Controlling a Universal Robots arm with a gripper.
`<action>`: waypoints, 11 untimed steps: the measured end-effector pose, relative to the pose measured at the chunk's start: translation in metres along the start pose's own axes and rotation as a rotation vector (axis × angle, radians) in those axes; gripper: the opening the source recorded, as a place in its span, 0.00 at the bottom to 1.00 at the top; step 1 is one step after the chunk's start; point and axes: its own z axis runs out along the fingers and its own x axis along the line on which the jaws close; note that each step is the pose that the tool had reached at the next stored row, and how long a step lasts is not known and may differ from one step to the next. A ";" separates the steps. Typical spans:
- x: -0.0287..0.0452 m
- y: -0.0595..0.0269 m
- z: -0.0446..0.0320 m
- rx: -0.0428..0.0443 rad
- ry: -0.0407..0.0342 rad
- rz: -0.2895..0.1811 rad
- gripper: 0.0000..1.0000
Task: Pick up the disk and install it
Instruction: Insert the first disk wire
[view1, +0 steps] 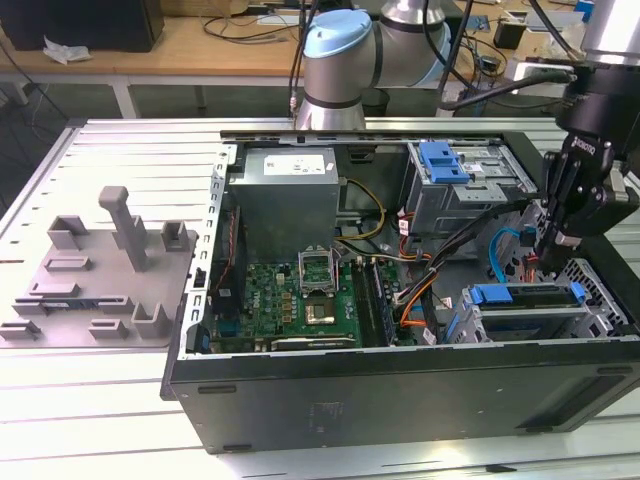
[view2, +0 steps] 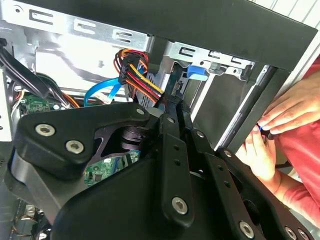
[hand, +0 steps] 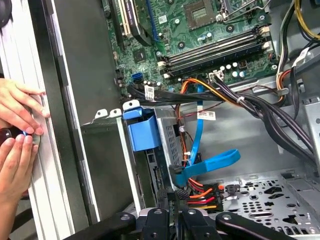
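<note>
As seen in the exterior view, left to right: grey plastic fixture (view1: 100, 265) on slatted table (view1: 120, 150), then open computer case (view1: 400, 400) holding power supply box (view1: 285, 200), motherboard (view1: 300, 290) and drive cage (view1: 430, 200) with blue latch. Further right, disk (view1: 520, 302) standing on edge in lower bay near case front, blue frame showing. Gripper (view1: 553, 242) just above it — fingers drawn together, tips at black connector (hand: 178, 181) of red-yellow wire bundle; pinching it or not, cannot tell. Person's hands (hand: 17, 135) at table edge beside case in first wrist view.
</note>
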 end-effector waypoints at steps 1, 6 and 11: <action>0.0015 0.0002 0.0005 0.0028 -0.0030 -0.006 0.17; 0.0044 0.0011 0.0014 0.0100 -0.0164 -0.030 0.17; 0.0077 0.0027 0.0025 0.0240 -0.0522 -0.093 0.17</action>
